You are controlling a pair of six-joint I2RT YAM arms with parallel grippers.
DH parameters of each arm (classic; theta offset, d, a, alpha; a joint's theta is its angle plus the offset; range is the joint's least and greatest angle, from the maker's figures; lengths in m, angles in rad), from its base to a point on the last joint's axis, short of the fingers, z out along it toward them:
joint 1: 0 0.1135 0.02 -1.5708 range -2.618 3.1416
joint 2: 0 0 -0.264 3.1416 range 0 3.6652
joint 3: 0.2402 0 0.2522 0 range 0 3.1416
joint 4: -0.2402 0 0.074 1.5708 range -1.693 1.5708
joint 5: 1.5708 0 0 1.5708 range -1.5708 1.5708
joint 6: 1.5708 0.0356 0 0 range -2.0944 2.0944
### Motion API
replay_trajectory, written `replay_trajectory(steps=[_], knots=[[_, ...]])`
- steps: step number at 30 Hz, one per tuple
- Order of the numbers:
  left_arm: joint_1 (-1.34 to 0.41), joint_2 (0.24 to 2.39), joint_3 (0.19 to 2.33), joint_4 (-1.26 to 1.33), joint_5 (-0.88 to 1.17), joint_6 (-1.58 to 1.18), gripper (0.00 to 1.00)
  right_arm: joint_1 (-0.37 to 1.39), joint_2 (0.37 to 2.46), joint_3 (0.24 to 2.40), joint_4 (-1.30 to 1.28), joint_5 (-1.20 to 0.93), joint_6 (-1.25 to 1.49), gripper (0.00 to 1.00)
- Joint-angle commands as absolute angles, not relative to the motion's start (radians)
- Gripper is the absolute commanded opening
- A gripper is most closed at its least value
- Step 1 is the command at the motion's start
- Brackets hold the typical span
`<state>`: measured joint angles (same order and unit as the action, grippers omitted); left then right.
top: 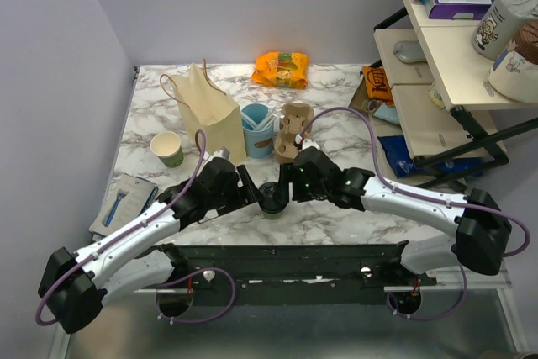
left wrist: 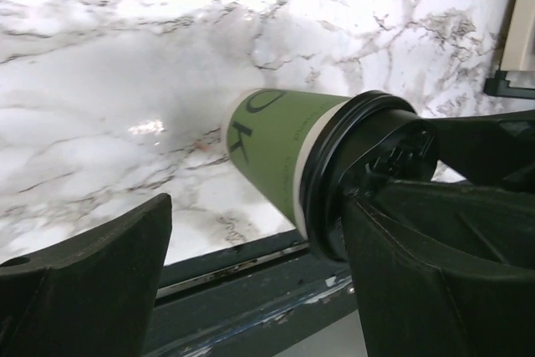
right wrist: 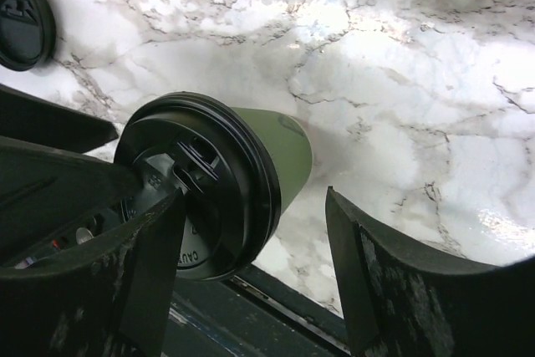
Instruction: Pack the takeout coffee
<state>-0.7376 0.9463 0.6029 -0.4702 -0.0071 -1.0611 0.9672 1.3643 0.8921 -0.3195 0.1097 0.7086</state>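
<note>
1. Near the front edge of the table (top: 345, 136), about mid-width, the coffee (top: 273, 199) stands upright with its black lid on. Both arms meet at it.
2. The left gripper (top: 250, 188) sits on its left, jaws wide apart. In its wrist view one finger (left wrist: 84, 290) is well clear of the cup wall and the other lies by the lid rim. I can't tell whether that one touches.
3. The right gripper (top: 294, 184) sits on its right, jaws also apart. One finger (right wrist: 142, 290) overlaps the lid's edge, and the other (right wrist: 401, 290) stands off with bare marble between. Neither gripper holds anything.
4. My read is that the lid looks seated, so capping is done or nearly so. The carry to the bag (top: 210, 115) is not yet begun.
5. As I judge it, the next move needs one arm to back off while the other closes on the cup wall below the lid. It then lifts straight up and travels far-left to the bag's open top. I'd squeeze lightly, since a paper wall dents and the lid could pop.
6. For edges, the dark rail (top: 294, 251) runs just near of the cup, so I have no room to drag it toward me.
7. For room, the blue cup (top: 258, 130) and carrier (top: 292, 132) stand far of the coffee, just right of the bag, and the lift must clear them.
8. A spare lid (right wrist: 21, 18) lies on the marble near the coffee. The lidless cup (top: 168, 149) sits left of the bag, off the path. Open marble lies right of the carrier.
</note>
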Motion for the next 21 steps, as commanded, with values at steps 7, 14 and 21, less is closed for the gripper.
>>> replay_trajectory(steps=[7,14,21], knots=[[-0.735,0.894,0.526,-0.563,0.036,-1.018,0.87,0.960,1.342,0.845,-0.537,0.207,0.580,0.74],[-0.733,0.900,0.471,-0.385,0.115,-1.088,0.74,0.959,1.371,0.865,-0.480,0.140,0.560,0.73],[-0.733,0.968,0.414,-0.336,0.117,-1.104,0.56,0.959,1.404,0.861,-0.482,0.159,0.558,0.68]])
